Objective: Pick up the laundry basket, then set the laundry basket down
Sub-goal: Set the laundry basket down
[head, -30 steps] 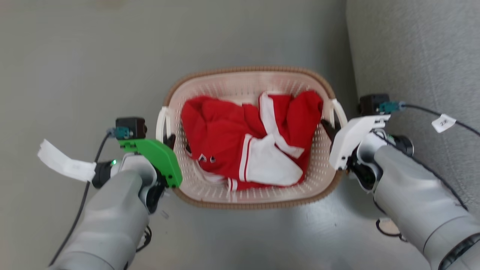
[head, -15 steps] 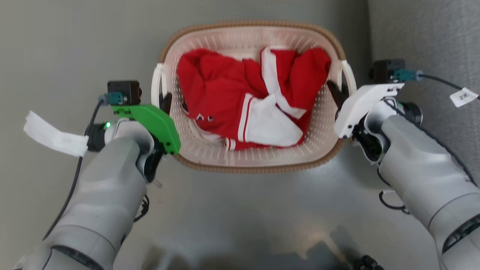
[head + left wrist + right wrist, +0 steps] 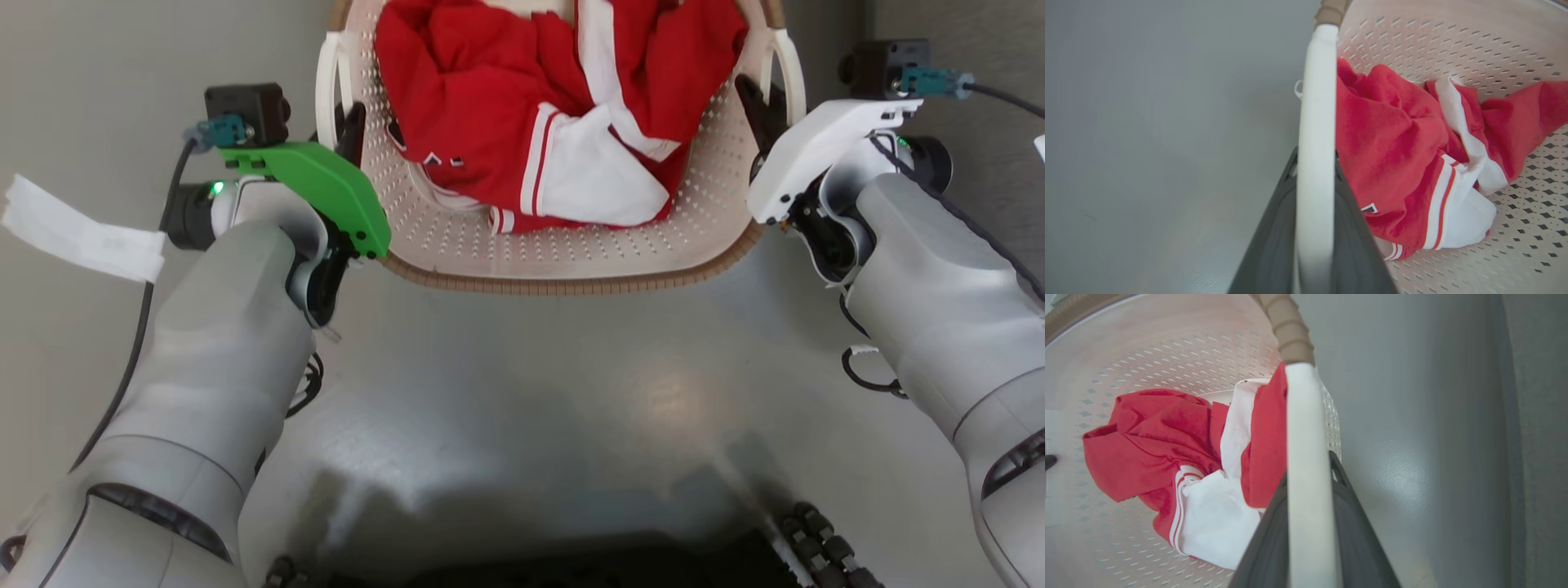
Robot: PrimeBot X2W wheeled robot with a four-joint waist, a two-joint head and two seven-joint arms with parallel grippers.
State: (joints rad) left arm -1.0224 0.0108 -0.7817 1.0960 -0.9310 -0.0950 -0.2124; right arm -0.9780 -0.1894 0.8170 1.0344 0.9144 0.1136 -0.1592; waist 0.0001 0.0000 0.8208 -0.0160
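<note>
Floor (image 3: 522, 367), grey and smooth, spreads under everything, with a strip of grey fabric (image 3: 1004, 41) along its right edge in the head view

Basket (image 3: 571, 261) sits at the top middle of the head view between the two arms, its far end cut off by the top edge. Its cream perforated wall and brown rim face the robot. Whether it rests on the floor or hangs clear of it, I cannot tell

Red garment (image 3: 482, 98) with white panels and stripes lies crumpled inside the basket, covering most of the bottom

Left gripper (image 3: 353, 131), under a green cover, is at the basket's left side; its jaws are closed on the left handle (image 3: 1314, 122), one dark finger (image 3: 1274, 228) pressed to each side of the white bar in the left wrist view

Right gripper (image 3: 758, 102), under a white cover, is at the basket's right side; its jaws pinch the right handle (image 3: 1306, 457) the same way, a dark finger (image 3: 1359, 539) on either side of the bar in the right wrist view

White tag (image 3: 82, 237) hangs from the cable by the left wrist
</note>
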